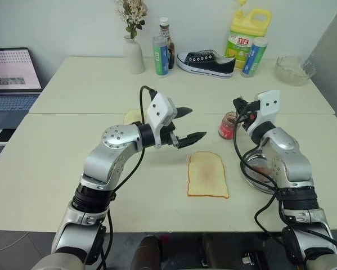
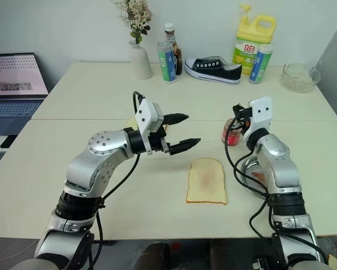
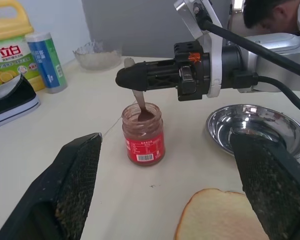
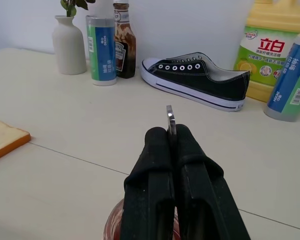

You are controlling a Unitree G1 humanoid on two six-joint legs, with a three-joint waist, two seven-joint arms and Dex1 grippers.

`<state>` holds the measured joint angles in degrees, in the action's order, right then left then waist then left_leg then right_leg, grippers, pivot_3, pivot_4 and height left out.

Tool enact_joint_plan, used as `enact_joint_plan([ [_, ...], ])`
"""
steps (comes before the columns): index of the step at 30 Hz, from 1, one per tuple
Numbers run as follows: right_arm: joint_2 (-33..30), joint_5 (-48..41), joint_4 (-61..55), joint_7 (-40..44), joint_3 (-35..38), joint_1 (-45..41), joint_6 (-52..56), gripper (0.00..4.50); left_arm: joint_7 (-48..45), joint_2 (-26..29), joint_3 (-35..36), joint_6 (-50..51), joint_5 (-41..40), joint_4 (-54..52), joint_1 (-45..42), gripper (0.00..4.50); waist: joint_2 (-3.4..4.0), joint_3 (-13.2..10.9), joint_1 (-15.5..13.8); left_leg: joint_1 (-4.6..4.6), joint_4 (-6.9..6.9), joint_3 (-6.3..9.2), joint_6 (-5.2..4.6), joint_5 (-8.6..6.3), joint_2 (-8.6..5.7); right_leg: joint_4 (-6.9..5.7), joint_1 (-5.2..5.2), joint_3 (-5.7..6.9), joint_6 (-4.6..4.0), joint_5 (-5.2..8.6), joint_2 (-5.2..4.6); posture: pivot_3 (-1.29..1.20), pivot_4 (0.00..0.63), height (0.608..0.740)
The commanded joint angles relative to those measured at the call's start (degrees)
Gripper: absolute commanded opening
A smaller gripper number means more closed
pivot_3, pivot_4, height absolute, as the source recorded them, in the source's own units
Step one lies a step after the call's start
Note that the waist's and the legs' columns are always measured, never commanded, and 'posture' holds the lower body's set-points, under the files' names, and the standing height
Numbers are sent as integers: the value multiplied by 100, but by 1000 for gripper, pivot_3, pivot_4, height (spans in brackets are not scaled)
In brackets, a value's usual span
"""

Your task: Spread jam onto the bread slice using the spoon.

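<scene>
The jam sits in a small clear jar (image 3: 143, 134) with a red label, standing open on the table just right of centre (image 1: 228, 125). My right gripper (image 3: 125, 78) hovers level above the jar, shut on the spoon (image 3: 139, 102). The spoon's bowl dips into the jam, and its handle end (image 4: 170, 119) pokes up between the closed fingers. The bread slice (image 1: 207, 175) lies flat on the table nearer me, left of the jar. My left gripper (image 1: 195, 122) hangs open and empty above the table, left of the jar and beyond the bread.
A round steel plate (image 3: 257, 130) with reddish smears lies under my right forearm. A paler slice (image 1: 131, 116) lies behind my left wrist. Along the far edge stand a vase (image 1: 133, 54), bottles, a black shoe (image 1: 206, 62), detergent (image 1: 246, 36) and a glass bowl (image 1: 293, 70). A laptop (image 1: 12, 79) is at left.
</scene>
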<state>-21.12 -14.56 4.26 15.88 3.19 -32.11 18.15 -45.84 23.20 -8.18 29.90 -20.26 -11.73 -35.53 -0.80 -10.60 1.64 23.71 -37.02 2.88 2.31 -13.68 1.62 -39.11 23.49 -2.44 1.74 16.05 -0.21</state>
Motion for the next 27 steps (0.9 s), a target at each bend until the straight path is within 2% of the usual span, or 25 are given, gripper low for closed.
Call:
enact_joint_plan([
  [1, 87, 22, -17, -82, 161, -66, 30, 39, -17, 3, 43, -51, -61, -174, -67, 4236, 0, 0, 0, 0, -1, 0, 0, 0, 0, 0, 0, 0, 0, 0, 0, 0, 150, 740],
  [9, 434, -399, 169, -390, 671, -297, 610, 39, 6, -29, 40, -81, -40, -106, -111, 4236, 0, 0, 0, -1, -1, 0, 0, 0, 0, -2, 0, -1, -1, -1, 0, 0, 150, 740],
  [18, 949, -1399, 44, -964, 1627, -555, 1383, 39, -22, -58, 31, -165, 5, 40, -187, 4236, 2, 1, 2, -2, -1, 0, 0, 0, 0, -7, 0, 0, -1, -1, 0, 0, 150, 740],
  [27, 953, -1722, -186, -1170, 1785, -618, 1656, 39, -37, -102, -3, -235, 20, 114, -198, 4236, 3, 2, 5, -3, -1, -2, 0, 0, 0, -9, 0, -2, -1, -1, 0, 0, 150, 740],
])
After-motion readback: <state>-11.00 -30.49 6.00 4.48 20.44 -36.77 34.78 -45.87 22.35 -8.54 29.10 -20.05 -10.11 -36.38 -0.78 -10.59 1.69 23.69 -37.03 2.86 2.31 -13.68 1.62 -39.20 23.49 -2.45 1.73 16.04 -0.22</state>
